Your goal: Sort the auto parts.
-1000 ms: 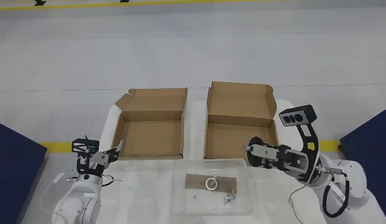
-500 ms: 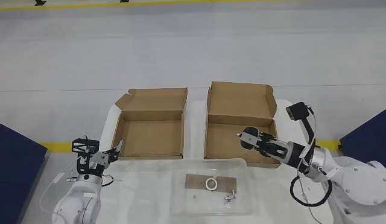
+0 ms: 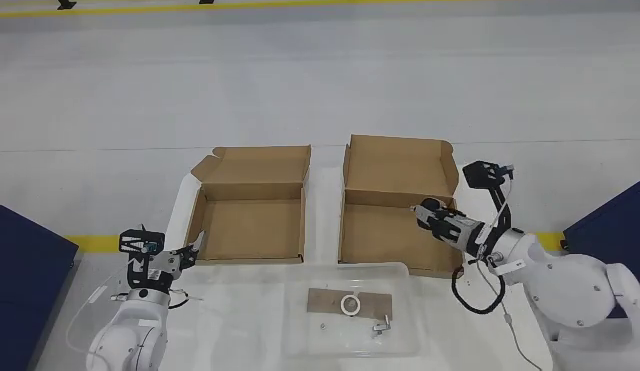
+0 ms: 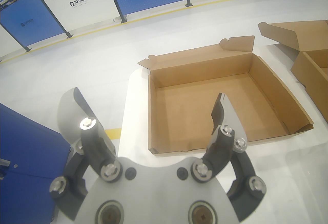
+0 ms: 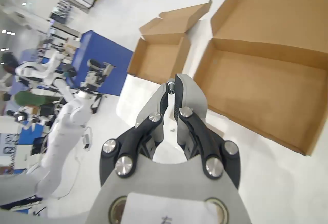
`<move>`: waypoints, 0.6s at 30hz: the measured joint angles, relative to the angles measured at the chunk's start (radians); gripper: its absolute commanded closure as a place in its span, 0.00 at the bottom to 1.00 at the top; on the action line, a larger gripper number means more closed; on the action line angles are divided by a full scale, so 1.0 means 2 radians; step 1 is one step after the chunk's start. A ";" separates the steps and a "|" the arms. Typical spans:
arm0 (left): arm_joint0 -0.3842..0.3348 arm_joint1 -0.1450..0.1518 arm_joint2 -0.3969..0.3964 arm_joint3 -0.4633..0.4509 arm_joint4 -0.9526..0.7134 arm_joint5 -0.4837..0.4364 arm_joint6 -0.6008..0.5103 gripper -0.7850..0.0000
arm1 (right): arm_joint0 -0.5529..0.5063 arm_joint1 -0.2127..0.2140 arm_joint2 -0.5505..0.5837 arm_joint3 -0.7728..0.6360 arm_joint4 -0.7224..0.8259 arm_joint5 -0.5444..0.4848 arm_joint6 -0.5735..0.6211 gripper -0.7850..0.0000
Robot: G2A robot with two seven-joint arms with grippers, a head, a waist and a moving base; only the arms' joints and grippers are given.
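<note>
Fig. We hold a small bolt (image 5: 171,87) pinched in the right gripper (image 5: 172,83) by the right box (image 3: 380,236), ready for deposit. The left gripper (image 4: 148,99) rests spread and empty.

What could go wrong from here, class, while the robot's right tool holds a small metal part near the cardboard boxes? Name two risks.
1. The right tool pinches the small metal part only at its very tips, so the part may slip and drop outside the right box.
2. The right box and the left box look alike and both appear empty, so the part could be released into the wrong one.
</note>
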 measured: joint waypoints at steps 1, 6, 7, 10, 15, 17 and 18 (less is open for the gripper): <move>0.000 0.000 0.000 0.000 0.000 0.000 0.000 0.00 | 0.013 0.001 -0.013 0.005 -0.023 0.011 0.010 1.00; 0.000 0.000 0.000 0.000 0.000 0.000 0.000 0.00 | 0.068 0.001 -0.061 0.029 -0.089 0.036 0.038 1.00; 0.000 0.000 0.000 0.000 0.000 0.000 0.000 0.00 | 0.071 0.001 -0.064 0.029 -0.090 0.037 0.038 1.00; 0.000 0.000 0.000 0.000 0.000 0.000 0.000 0.00 | 0.069 0.001 -0.062 0.029 -0.088 0.036 0.037 1.00; 0.000 0.000 0.000 0.000 0.000 0.000 0.000 0.00 | 0.069 0.001 -0.062 0.029 -0.088 0.036 0.037 1.00; 0.000 0.000 0.000 0.000 0.000 0.000 0.000 0.00 | 0.068 0.001 -0.062 0.029 -0.088 0.036 0.037 1.00; 0.000 0.000 0.000 0.000 0.000 0.000 0.000 0.00 | 0.067 0.001 -0.062 0.030 -0.089 0.035 0.035 1.00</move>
